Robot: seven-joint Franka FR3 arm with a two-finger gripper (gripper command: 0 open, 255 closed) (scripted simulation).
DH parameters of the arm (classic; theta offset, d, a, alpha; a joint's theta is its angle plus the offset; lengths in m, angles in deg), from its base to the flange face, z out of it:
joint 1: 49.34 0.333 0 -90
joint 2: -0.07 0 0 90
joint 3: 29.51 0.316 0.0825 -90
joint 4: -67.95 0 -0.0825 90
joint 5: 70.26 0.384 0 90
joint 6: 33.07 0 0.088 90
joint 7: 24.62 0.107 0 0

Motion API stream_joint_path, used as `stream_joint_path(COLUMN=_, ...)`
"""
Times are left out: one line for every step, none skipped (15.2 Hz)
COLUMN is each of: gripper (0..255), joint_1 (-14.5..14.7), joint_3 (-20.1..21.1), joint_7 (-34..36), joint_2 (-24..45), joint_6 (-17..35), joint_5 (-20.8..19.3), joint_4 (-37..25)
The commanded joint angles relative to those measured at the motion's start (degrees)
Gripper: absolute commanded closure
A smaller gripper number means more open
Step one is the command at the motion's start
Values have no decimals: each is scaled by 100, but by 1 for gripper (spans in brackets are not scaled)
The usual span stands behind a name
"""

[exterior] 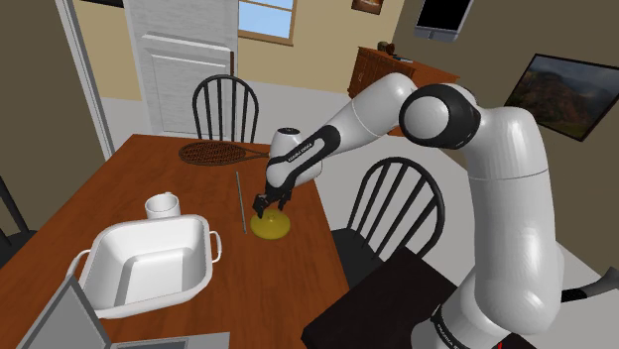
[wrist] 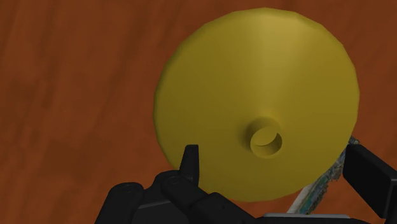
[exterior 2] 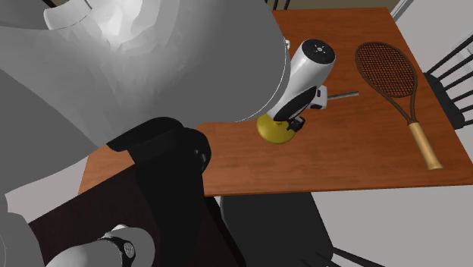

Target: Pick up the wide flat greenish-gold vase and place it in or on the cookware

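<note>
1. The gripper [exterior: 269,206] hangs right over the vase [exterior: 272,229], which reads more plain yellow than greenish-gold to me. The vase sits on the wooden table [exterior: 119,188], near the edge on the stand's side.
2. In the wrist view the two fingers [wrist: 189,162] stand well apart. The vase's short neck [wrist: 266,139] lands about midway between them and the wide flat body spreads out underneath. I can't tell if either fingertip is touching the rim, and nothing looks pinched, so I'd say it's not held yet.
3. The bit that matters is that the vase lies straight below the hand, not off to a side. It's round, so it has no long axis across the table. Its only axis is the neck, pointing up at the hand. My guess is the neck is what the fingers can actually close on, because the body looks too broad.
4. The cookware is a white roasting pan [exterior: 139,248], well apart from the vase toward the shoulder view's lower left. Once the vase is lifted, that's the way it has to travel.
5. Head count: one arm, one vase, one pan, one white cup [exterior: 164,206] just beside the pan, one racket [exterior: 213,154], one thin rod [exterior: 241,198] and two black chairs [exterior: 226,104] I can count for sure.
</note>
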Motion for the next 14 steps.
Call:
stream_joint_path(gripper=0, joint_1=0, joint_3=0, joint_7=0, joint_2=3, joint_6=3, joint_5=0, joint_4=-1)
stream_joint_path(gripper=0, joint_1=0, joint_3=0, joint_7=0, joint_2=3, joint_6=3, joint_5=0, joint_4=-1)
stream_joint_path(gripper=0, joint_1=0, joint_3=0, joint_7=0, joint_2=2, joint_6=2, joint_5=0, joint_4=0)
stream_joint_path(gripper=255, joint_1=0, joint_3=0, joint_7=0, joint_2=2, joint_6=2, joint_5=0, joint_4=0)
stream_joint_path(gripper=255, joint_1=0, joint_3=0, joint_7=0, joint_2=2, joint_6=2, joint_5=0, joint_4=0)
stream_joint_path(gripper=255, joint_1=0, joint_3=0, joint_7=0, joint_2=2, joint_6=2, joint_5=0, joint_4=0)
stream_joint_path(gripper=255, joint_1=0, joint_3=0, joint_7=0, joint_2=2, joint_6=2, joint_5=0, joint_4=0)
stream_joint_path(gripper=255, joint_1=0, joint_3=0, joint_7=0, joint_2=2, joint_6=3, joint_5=0, joint_4=0)
stream_joint_path(gripper=255, joint_1=0, joint_3=0, joint_7=0, joint_2=3, joint_6=3, joint_5=0, joint_4=0)
stream_joint_path(gripper=255, joint_1=0, joint_3=0, joint_7=0, joint_2=1, joint_6=3, joint_5=0, joint_4=1)
stream_joint_path(gripper=255, joint_1=1, joint_3=0, joint_7=1, joint_2=1, joint_6=4, joint_5=0, joint_4=3)
stream_joint_path(gripper=255, joint_1=1, joint_3=0, joint_7=1, joint_2=1, joint_6=5, joint_5=0, joint_4=4)
stream_joint_path(gripper=255, joint_1=0, joint_3=0, joint_7=0, joint_2=3, joint_6=3, joint_5=0, joint_4=-1)
stream_joint_path(gripper=255, joint_1=-5, joint_3=5, joint_7=-1, joint_2=-60, joint_6=-48, joint_5=5, joint_4=12)
